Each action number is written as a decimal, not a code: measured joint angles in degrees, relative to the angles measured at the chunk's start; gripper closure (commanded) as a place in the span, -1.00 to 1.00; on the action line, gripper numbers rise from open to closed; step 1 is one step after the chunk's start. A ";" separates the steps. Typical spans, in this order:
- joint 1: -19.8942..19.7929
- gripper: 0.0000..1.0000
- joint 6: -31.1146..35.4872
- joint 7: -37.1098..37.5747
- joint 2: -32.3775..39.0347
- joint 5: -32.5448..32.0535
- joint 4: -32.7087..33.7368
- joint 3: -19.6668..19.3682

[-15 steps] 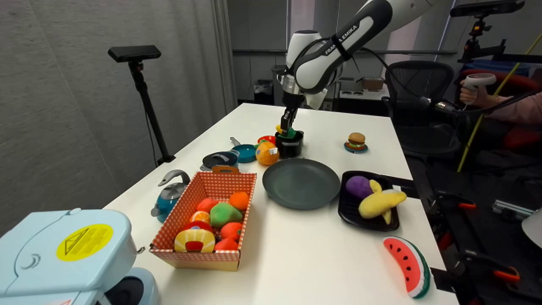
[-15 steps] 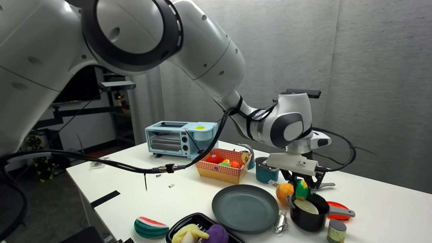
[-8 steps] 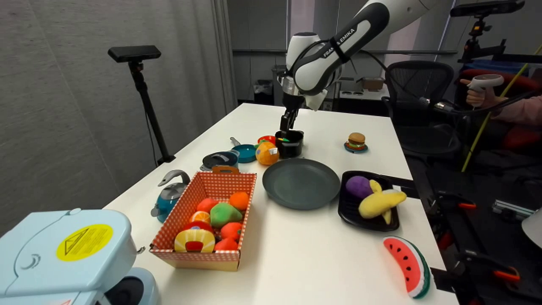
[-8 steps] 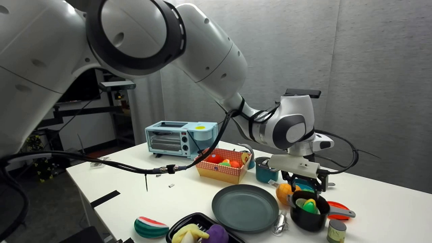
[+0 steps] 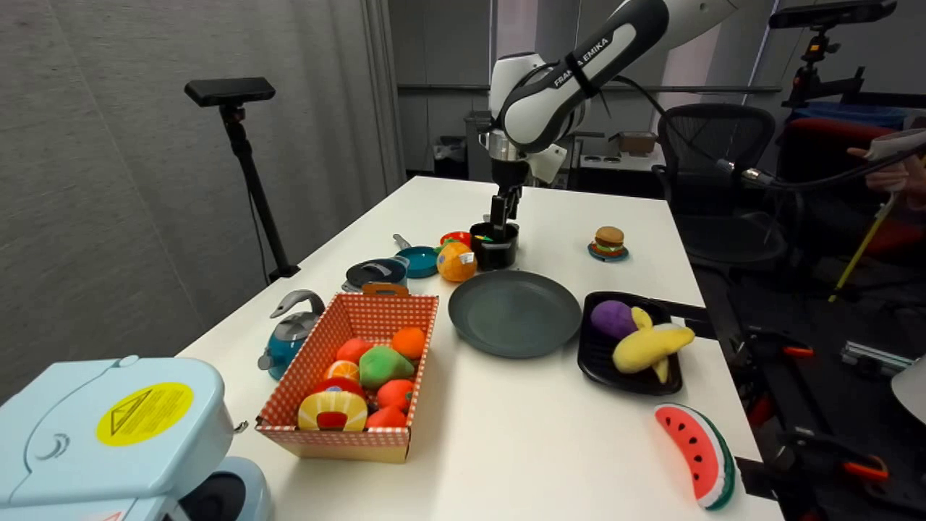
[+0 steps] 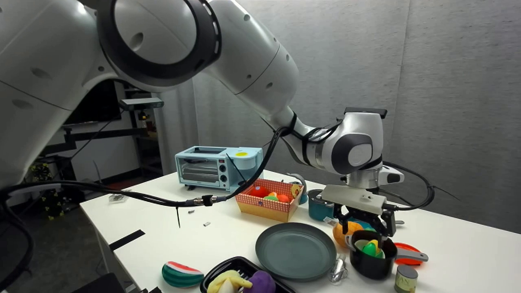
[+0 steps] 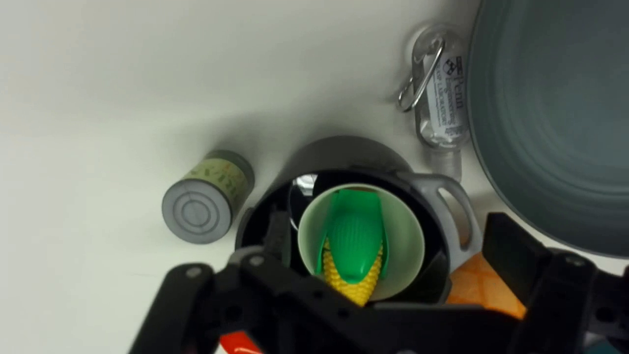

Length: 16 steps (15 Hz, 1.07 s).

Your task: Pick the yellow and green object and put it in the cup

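Item: toy corn (image 7: 355, 236), yellow and green. Location: in a pale bowl (image 7: 408, 246), itself standing inside the black cup (image 6: 369, 265), a pan-like piece with a long grey handle (image 6: 411, 255). Green husk uppermost in the wrist view; yellow tip at the bowl's rim. Nothing grips it.

Item: fingers (image 7: 513, 255), one pair. Condition: released, spread wide. In an exterior view the right one stands at the cup's mouth, just beside the corn; contact cannot be told. The left one is outside the rim, near the orange toy (image 5: 457, 262) and beyond the loop handle (image 7: 422, 184).

Neighbours on the desk (image 6: 220, 244), same exterior view: can (image 6: 406, 279) near and right of the cup; dark plate (image 6: 295, 252) left; clear bottle (image 6: 337, 270) between plate and cup.

Step in hand, as judged: withdrawal; the placing looks complete.

Recommended handling: lift straight up at full spread, slowly at first. Do not bring the fingers together here; they would likely pinch the cup's wall or loop handle and tip the bowl. No sideways travel until the inner fingertip clears both rim and corn; a knock could roll the corn or swing the long handle toward the can.
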 measured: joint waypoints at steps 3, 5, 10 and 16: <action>-1.25 -1.00 -6.50 -2.27 -2.56 0.10 -1.86 -0.23; -1.88 -1.00 -9.38 -4.26 -5.26 0.10 -5.16 -1.19; -2.37 -1.00 -13.32 -8.72 -13.50 -2.28 -17.15 -5.66; -2.33 -1.00 -15.35 -10.99 -19.32 -5.19 -25.54 -7.67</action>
